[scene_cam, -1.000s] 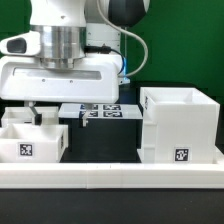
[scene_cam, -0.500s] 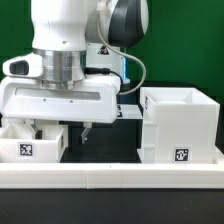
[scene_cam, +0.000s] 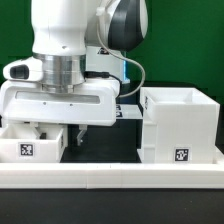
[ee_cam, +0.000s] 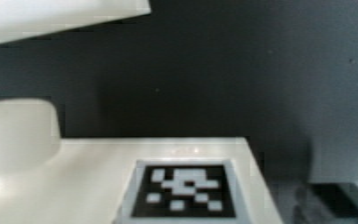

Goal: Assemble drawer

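The drawer (scene_cam: 28, 146) is a low white open-top tray with a square marker on its side, at the exterior view's left. My gripper (scene_cam: 59, 131) hangs low over its right end with the fingers apart. One finger (scene_cam: 36, 128) is inside the tray and the other (scene_cam: 82, 132) is outside its right wall, and nothing is gripped. The wrist view shows, blurred and close, a white surface with a marker tag (ee_cam: 185, 190), a rounded white shape (ee_cam: 16, 135) and a dark finger (ee_cam: 345, 196). No knob shows.
The taller white cube-shaped housing (scene_cam: 180, 124) with its own marker stands at the exterior view's right, a dark gap between it and the drawer. A white rail (scene_cam: 110, 176) runs along the front. The marker board (scene_cam: 127, 111) is mostly hidden behind the gripper body.
The arm has come down, now covering most of the marker board. The fingers have dropped to the drawer's right wall. The drawer and housing have not moved.
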Controlling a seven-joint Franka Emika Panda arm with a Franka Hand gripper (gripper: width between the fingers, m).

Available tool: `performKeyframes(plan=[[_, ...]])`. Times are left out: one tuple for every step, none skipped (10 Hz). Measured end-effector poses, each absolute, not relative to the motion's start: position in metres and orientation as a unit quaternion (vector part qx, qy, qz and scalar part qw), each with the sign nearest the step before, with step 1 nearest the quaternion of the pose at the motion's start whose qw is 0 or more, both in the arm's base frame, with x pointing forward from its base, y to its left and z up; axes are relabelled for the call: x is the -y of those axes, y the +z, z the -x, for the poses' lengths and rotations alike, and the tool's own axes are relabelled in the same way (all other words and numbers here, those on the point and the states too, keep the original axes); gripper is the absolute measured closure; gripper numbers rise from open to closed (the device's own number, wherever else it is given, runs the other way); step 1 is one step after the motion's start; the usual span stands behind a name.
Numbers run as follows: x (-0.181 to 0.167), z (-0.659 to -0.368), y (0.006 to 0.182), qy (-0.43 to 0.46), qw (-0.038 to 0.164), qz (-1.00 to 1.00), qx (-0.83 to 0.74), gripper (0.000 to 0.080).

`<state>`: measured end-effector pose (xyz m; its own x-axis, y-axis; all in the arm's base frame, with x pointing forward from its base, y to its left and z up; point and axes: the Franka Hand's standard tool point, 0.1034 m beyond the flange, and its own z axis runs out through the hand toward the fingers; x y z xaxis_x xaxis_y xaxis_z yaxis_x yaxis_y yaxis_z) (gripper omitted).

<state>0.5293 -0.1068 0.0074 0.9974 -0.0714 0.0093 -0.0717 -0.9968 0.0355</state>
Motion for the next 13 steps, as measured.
performKeyframes(plan=[[0.107, -0.529, 0.007, 0.004, 0.018, -0.999, 0.036, 0.0354], [0.107, -0.529, 0.007, 0.004, 0.018, -0.999, 0.036, 0.0537], [0.102, -0.530, 0.007, 0.004, 0.016, -0.999, 0.032, 0.0684], [0.100, -0.530, 0.007, 0.004, 0.015, -0.999, 0.031, 0.0684], [0.100, -0.530, 0.007, 0.004, 0.015, -0.999, 0.031, 0.0759], [0.100, -0.530, 0.007, 0.004, 0.015, -0.999, 0.031, 0.0759], [0.100, -0.530, 0.007, 0.004, 0.015, -0.999, 0.031, 0.0759], [0.100, -0.530, 0.007, 0.004, 0.015, -0.999, 0.031, 0.0759], [0.100, -0.530, 0.007, 0.004, 0.015, -0.999, 0.031, 0.0759], [0.095, -0.532, 0.014, 0.003, 0.011, -1.000, 0.028, 0.0759], [0.088, -0.535, 0.025, 0.003, 0.005, -1.000, 0.022, 0.0758], [0.080, -0.536, 0.033, 0.000, 0.000, -1.000, 0.004, 0.0758], [0.073, -0.538, 0.042, 0.002, -0.004, -1.000, -0.011, 0.0758]])
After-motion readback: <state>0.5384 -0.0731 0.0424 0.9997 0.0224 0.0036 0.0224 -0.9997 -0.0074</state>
